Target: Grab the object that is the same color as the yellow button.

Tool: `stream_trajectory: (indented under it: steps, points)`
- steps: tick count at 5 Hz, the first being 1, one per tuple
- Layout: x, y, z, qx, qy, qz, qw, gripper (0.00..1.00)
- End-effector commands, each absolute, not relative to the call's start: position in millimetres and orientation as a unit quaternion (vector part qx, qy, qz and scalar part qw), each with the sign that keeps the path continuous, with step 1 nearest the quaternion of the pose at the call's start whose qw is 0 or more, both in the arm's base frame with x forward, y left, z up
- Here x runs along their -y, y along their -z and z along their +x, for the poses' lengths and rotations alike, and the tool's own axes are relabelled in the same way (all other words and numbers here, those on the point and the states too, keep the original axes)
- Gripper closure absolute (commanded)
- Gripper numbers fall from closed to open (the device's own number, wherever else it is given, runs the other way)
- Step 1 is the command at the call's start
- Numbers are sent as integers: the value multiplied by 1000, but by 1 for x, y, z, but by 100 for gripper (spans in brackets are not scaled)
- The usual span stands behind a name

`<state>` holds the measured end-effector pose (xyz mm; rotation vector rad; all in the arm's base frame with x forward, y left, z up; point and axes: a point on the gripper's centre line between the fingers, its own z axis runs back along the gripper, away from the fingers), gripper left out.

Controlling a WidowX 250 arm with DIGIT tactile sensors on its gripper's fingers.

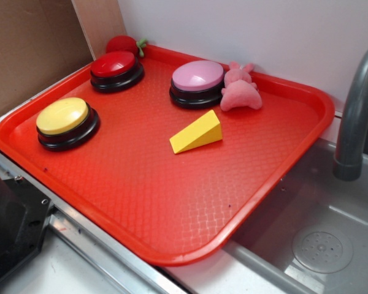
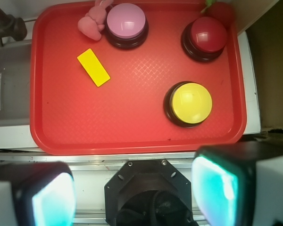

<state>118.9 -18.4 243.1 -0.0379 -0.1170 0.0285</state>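
Observation:
A small yellow wedge [image 1: 197,133] lies on the red tray [image 1: 147,202] near its middle, in front of the pink button. In the wrist view the wedge [image 2: 93,67] lies at the tray's upper left. The yellow button [image 1: 64,119] with a black base stands at the tray's left side; in the wrist view the button [image 2: 190,103] is right of centre. My gripper [image 2: 134,190] is high above the tray's near edge, over the robot base. Its jaws stand wide apart and hold nothing. The gripper does not show in the exterior view.
A red button [image 1: 116,69] and a pink button [image 1: 197,82] stand at the tray's back. A pink plush toy [image 1: 240,90] lies beside the pink button. A red fruit toy [image 1: 124,43] sits in the back corner. A sink [image 1: 319,239] and grey faucet [image 1: 356,110] lie to the right.

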Motion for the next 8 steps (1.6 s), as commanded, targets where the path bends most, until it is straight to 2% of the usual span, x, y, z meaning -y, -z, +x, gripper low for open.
stream_trajectory:
  steps: [1,3,4,5,7,8]
  points:
    - [18,-243,119,58,-14,-19,998,0]
    - [27,-213,173,94,110,-20,989,0]
    - [47,-185,203,138,185,-39,972,0]
    - [66,-152,226,143,218,-65,963,0]
    - [91,-98,253,150,254,-85,952,0]
    - [96,-71,258,114,243,-56,962,0]
